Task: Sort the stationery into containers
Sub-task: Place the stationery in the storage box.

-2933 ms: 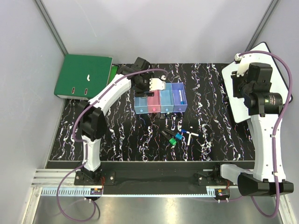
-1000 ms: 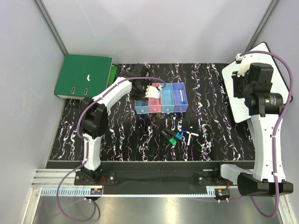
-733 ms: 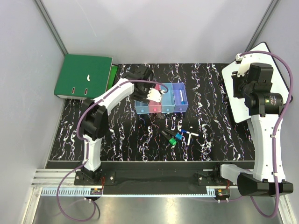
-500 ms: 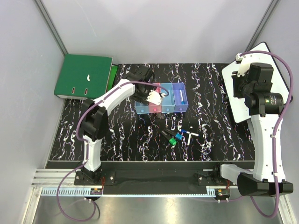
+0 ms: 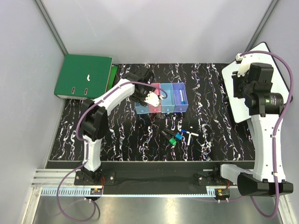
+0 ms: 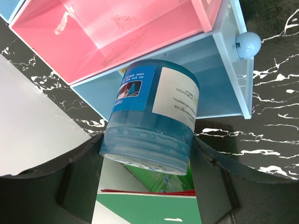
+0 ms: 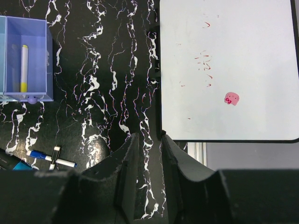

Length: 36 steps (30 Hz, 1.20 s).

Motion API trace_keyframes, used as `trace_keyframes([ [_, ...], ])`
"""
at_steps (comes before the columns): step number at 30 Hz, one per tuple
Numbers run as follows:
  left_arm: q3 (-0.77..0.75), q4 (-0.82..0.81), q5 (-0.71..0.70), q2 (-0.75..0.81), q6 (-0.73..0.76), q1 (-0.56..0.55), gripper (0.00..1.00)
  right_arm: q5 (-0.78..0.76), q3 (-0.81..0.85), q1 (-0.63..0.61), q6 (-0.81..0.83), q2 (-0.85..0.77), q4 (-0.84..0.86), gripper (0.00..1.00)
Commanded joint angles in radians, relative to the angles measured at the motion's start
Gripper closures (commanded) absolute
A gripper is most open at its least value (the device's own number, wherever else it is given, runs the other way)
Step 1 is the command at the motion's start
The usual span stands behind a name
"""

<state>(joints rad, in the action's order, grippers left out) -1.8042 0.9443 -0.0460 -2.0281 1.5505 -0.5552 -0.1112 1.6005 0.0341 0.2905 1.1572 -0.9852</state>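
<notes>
My left gripper is shut on the round blue jar, which hangs tilted over the leftmost light blue bin beside the pink bin. The four joined bins stand mid-table. The purple bin holds a thin white pen. Short black markers with a green cap and a blue cap lie with white pens in front of the bins. My right gripper hovers high at the right, its fingers a narrow gap apart with nothing between them.
A green ring binder lies at the back left corner. A white board with a black rim lies at the right edge under my right arm. The table is black with white veining.
My left gripper has carried the jar from the back of the bins forward and down, over the leftmost bin. The right arm has not moved.
</notes>
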Motion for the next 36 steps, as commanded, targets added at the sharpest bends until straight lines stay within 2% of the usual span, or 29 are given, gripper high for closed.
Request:
trace_keyframes([
  [1,0.0,-0.012,-0.044,0.048,0.054,0.005,1.0,0.008,0.033,0.009,-0.013,-0.007,0.013,0.66],
  [8,0.034,-0.015,-0.063,0.049,0.086,0.005,1.0,0.013,0.019,0.012,-0.014,-0.011,0.013,0.66],
  [18,0.026,-0.016,-0.072,0.006,0.059,-0.014,1.0,0.016,0.026,0.015,-0.014,-0.008,0.011,0.66],
  [25,0.032,-0.015,-0.058,-0.017,0.023,-0.022,0.88,0.016,0.013,0.015,-0.013,-0.011,0.011,0.66],
  [32,0.031,-0.016,-0.031,-0.032,-0.023,-0.029,0.82,0.022,0.035,0.015,-0.014,0.001,0.006,0.66],
  [36,0.029,-0.016,-0.028,-0.035,-0.044,-0.029,0.63,0.027,0.035,0.015,-0.016,0.004,0.008,0.66],
])
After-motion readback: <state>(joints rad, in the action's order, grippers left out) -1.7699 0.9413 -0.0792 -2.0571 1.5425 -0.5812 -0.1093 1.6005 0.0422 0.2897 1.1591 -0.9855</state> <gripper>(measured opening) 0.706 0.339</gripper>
